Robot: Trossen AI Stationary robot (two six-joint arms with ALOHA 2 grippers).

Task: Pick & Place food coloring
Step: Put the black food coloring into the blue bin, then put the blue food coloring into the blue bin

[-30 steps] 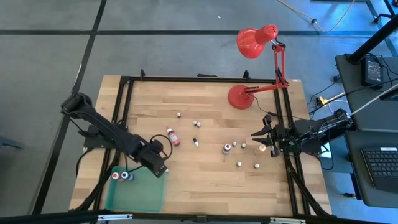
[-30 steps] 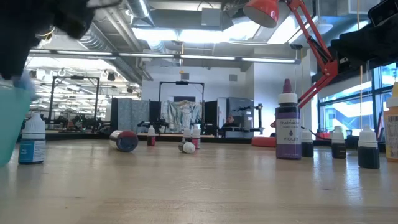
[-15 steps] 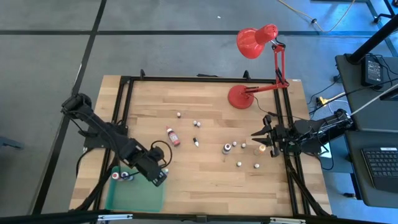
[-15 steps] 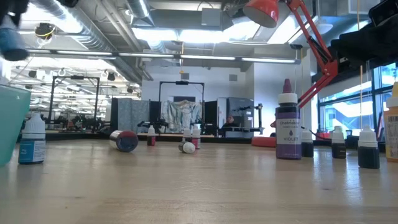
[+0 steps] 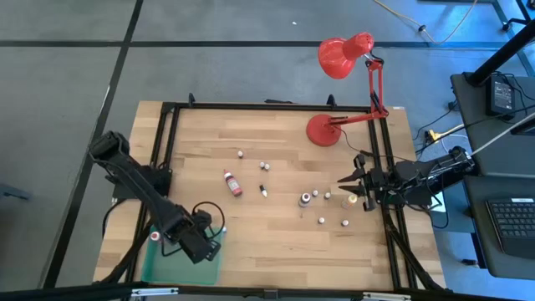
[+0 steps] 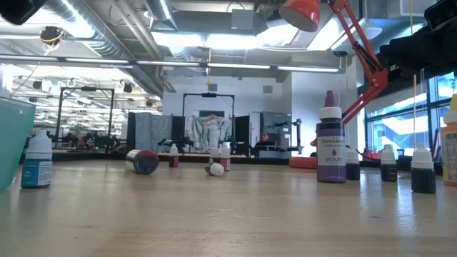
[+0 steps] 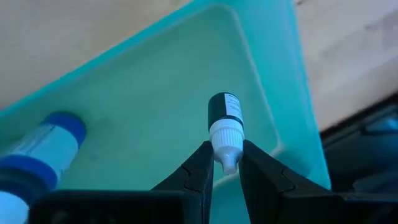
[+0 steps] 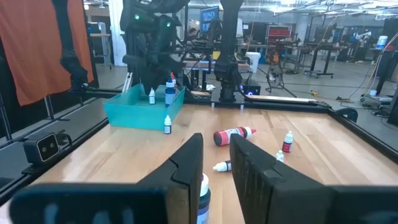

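Observation:
My left gripper [image 5: 203, 243] points steeply down over the green tray [image 5: 180, 267] at the table's near left corner, shut on a tiny dark food coloring bottle [image 7: 225, 111] with a white tip. A blue-capped bottle [image 7: 46, 146] is in the tray beside it. More food coloring bottles stand or lie scattered mid-table, among them a red one [image 5: 231, 183] on its side and a dark one [image 5: 306, 199] standing. My right gripper [image 5: 351, 186] waits level at the right edge, part open and holding nothing. My left gripper pinches the bottle's white tip [image 7: 224, 142] between its two fingers, coming from above and pointing down. The dark body sticks out beyond the fingertips toward the tray floor [image 7: 155, 106]. The bottle hangs upright below the fingers, over the tray.
A red desk lamp [image 5: 322, 130] stands on its base at the far right. A black frame [image 5: 251, 106] runs round the table. An orange bottle [image 5: 352, 200] sits close under my right gripper. One small bottle [image 8: 166, 124] stands on the wood just outside the tray.
My left gripper has carried the dark bottle toward the table's near edge, from beside the tray's far corner to over the tray, rolling its wrist on the way. It has stayed shut on the bottle. In the low view it has left the picture.

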